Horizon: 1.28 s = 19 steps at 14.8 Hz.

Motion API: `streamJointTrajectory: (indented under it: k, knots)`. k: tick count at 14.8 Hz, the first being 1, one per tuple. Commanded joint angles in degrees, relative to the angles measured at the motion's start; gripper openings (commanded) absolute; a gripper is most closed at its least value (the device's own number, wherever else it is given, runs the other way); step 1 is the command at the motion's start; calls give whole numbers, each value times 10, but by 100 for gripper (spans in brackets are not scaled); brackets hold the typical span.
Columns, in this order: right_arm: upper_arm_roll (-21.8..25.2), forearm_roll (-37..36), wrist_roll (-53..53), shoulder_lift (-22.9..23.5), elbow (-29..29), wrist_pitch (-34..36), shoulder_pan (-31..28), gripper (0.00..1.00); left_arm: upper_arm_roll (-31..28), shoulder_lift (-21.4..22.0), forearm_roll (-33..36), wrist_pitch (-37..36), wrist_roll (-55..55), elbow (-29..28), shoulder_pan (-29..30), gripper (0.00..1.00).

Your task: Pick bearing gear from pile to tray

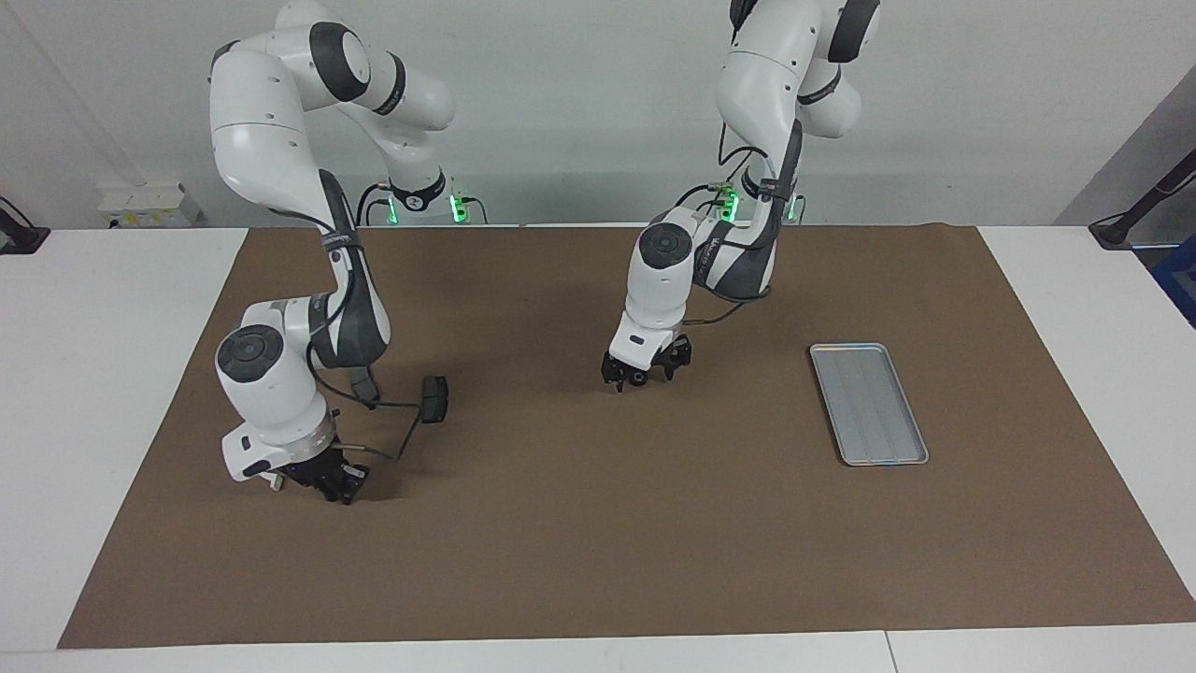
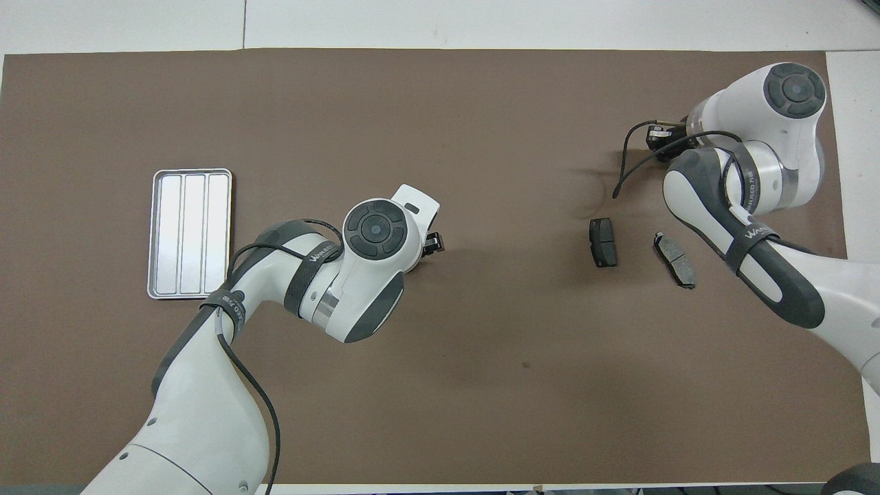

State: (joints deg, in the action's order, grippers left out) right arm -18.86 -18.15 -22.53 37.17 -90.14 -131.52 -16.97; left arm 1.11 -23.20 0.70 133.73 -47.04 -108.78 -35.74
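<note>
Your right gripper sat low on the brown mat; I couldn't tell its opening or load.
Overhead alone showed you both dark grey brake pads; silver ribbed tray lay bare, left gripper wide open, holding nothing, mid-mat.

Brown mat covering most of the white table, pale wall at the robots' end
</note>
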Motion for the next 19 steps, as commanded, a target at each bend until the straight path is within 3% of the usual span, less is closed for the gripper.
streamJointTrajectory:
  k: [1, 3, 7, 10, 11, 13, 14, 17, 19]
  knots:
    - [-9, -17, 7, 1, 14, 49, -10, 0, -9, 18, -8, 15, -5, -29, -11, 100]
    - [-14, -15, 25, -21, 56, 141, -1, 0, -9, 18, -8, 14, -9, -31, -18, 83]
    - [-49, -9, 44, -96, 61, 256, 0, 0, -8, 18, -25, 5, -24, -28, -26, 45]
    - [-81, 8, 16, -135, 63, 310, 1, 0, -8, 18, -45, -16, -31, -17, -30, 5]
    - [-88, 14, -7, -146, 63, 324, 9, 0, -9, 18, -47, -20, -31, -12, -28, 0]
    - [-93, 36, -50, -162, 63, 349, 24, 0, -15, 25, -46, -57, -22, 18, -8, 0]
    - [-94, 51, -76, -170, 63, 352, 31, 0, -15, 37, -46, -88, -5, 34, 21, 0]
    - [-94, 57, -108, -178, 63, 358, 47, 0, -15, 136, -45, -201, 138, 55, 145, 0]
    - [-94, 57, -117, -178, 63, 361, 49, 0, -16, 152, -45, -279, 244, 102, 233, 0]
